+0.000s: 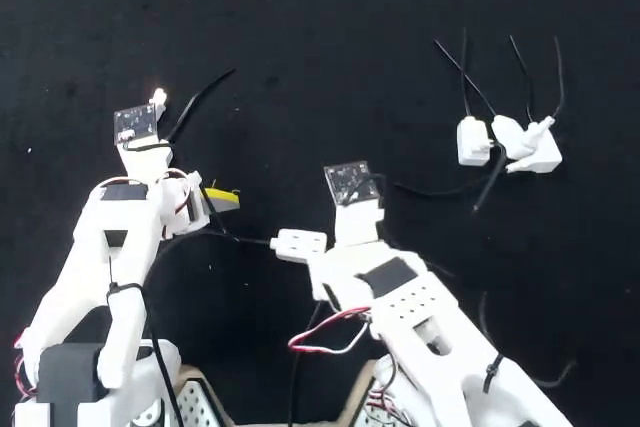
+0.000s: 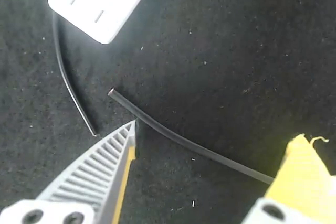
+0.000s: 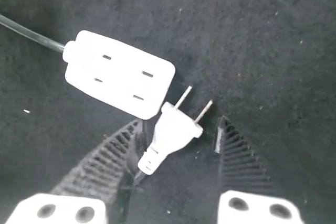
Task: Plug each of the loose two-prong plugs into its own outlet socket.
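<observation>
A white outlet block (image 3: 119,80) with two pairs of slots lies on the black mat, a black cord leaving one end; it is also the outlet block (image 1: 300,243) at mid-table and the outlet block (image 2: 100,1) seen by one corner. A white two-prong plug (image 3: 170,129) lies beside it, prongs pointing past the block's end. My right gripper (image 3: 178,129) stands open around this plug, one finger close against its body. My left gripper (image 2: 210,145) hangs open over a loose black cable end (image 2: 184,141), holding nothing; its yellow fingertip (image 1: 222,202) is left of the block.
Several more white pieces (image 1: 473,140) (image 1: 530,144) with black leads lie together at the far right. A small white piece (image 1: 158,99) with a black lead sits at the upper left. A thin black wire (image 2: 68,82) curves near the block.
</observation>
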`<state>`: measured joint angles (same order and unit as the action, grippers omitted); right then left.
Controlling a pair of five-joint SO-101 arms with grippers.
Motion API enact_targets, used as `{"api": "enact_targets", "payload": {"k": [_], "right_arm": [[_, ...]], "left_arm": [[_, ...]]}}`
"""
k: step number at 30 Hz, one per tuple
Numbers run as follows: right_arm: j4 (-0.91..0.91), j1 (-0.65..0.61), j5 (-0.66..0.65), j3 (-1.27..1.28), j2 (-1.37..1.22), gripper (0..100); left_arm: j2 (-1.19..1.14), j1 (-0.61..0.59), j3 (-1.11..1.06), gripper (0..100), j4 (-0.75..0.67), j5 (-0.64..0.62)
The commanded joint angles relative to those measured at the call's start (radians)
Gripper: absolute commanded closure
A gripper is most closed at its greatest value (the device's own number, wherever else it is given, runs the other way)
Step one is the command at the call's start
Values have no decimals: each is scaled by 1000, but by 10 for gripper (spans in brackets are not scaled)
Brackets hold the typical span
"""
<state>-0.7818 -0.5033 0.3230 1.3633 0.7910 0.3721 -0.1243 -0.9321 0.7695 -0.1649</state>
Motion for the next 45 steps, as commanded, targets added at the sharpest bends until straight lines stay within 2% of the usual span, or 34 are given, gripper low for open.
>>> {"api": "enact_targets", "payload": {"k": [1,5,9,13,18,22,25,27,30,32,34,38,42,45], "right_arm": [[29,-61,12,-4,15,794],[15,-66,-54,-7,13,803],[9,-63,-72,-21,10,858],[-25,-63,-110,-71,-76,810],[-97,-63,-107,-208,-335,783],[-130,-63,-115,-309,-512,862],[-140,-51,-169,-361,-547,990],[-147,-49,-258,-363,-533,982],[-147,-25,-279,-343,-470,988],[-161,48,-295,-349,-407,988],[-193,147,-410,-387,-340,988],[-324,290,-729,-549,-228,988],[-413,339,-976,-750,-179,988],[-379,342,-1103,-866,-174,987]], "left_arm": [[35,-10,4,575,-12,-11],[35,-10,2,575,-12,-11],[35,-10,2,575,-12,-11],[35,-10,2,575,-12,-11],[35,-10,5,575,-12,-11],[35,-10,5,575,-11,-11],[35,-10,5,575,-11,-11],[35,-10,5,575,-11,-11],[35,-10,4,575,-11,-9],[35,-10,5,575,-11,-9],[35,-10,7,575,-11,-9],[35,-10,7,575,-11,-11],[35,-10,7,575,-11,-11],[35,-10,7,575,-11,-11]]}}
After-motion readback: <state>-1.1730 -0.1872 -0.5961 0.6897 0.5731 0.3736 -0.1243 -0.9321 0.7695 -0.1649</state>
